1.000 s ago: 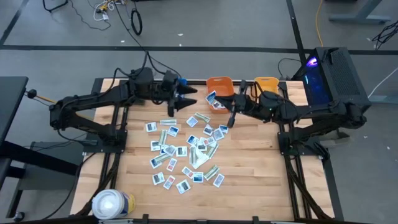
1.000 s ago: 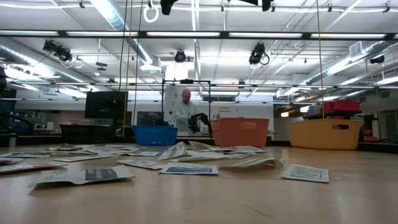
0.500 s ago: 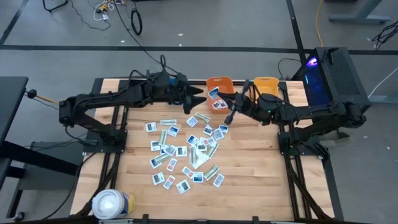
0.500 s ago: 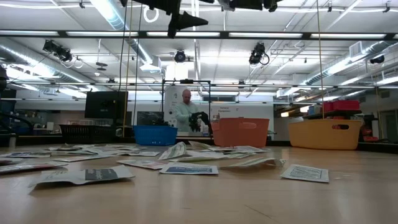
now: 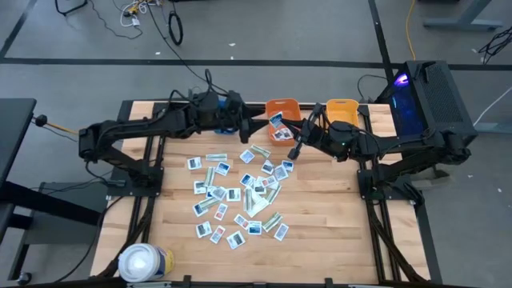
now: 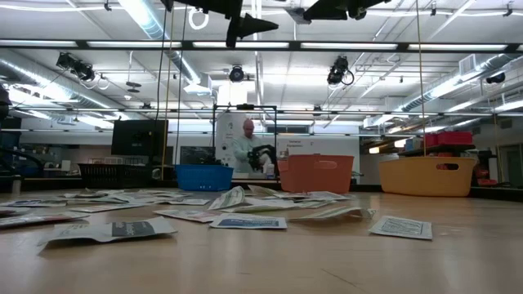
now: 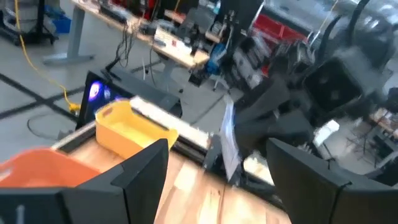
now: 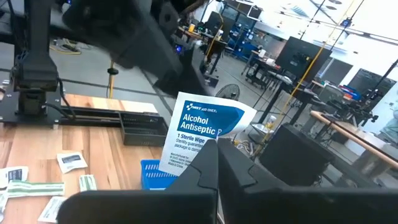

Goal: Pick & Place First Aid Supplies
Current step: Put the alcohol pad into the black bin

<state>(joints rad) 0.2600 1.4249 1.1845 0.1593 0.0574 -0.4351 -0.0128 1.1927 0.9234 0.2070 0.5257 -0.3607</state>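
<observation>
Both arms meet high over the table's far middle, and both grippers point level. My right gripper (image 8: pixel 214 163) is shut on a white-and-blue alcohol wipe packet (image 8: pixel 202 134), which the left wrist view shows edge-on (image 7: pixel 228 146). My left gripper (image 7: pixel 227 180) is open and faces that packet from the table's left, one finger to each side of it and short of it. In the high view the left gripper (image 5: pixel 250 126) and the right gripper (image 5: pixel 290 133) nearly meet. Many first aid supplies (image 5: pixel 240 188) lie flat on the wood. My right gripper pinches the packet by its lower edge (image 8: pixel 210 147) between its two shut fingers. The fingers come level from the table's right side. The packet stands upright past the fingertips, its printed face toward the wrist camera, lifted well clear of the table.
A blue bin (image 6: pixel 203 176), an orange bin (image 5: pixel 282 108) and a yellow bin (image 5: pixel 342 107) stand along the far edge. A large tub with a white lid (image 5: pixel 144 262) sits at the near left corner. A person (image 6: pixel 245 147) stands in the room beyond the table.
My left gripper has swung toward the table's right, up to the held packet, sinking a little and levelling out; it has stayed open. My right gripper has kept its place with the packet and turned slightly at the wrist.
</observation>
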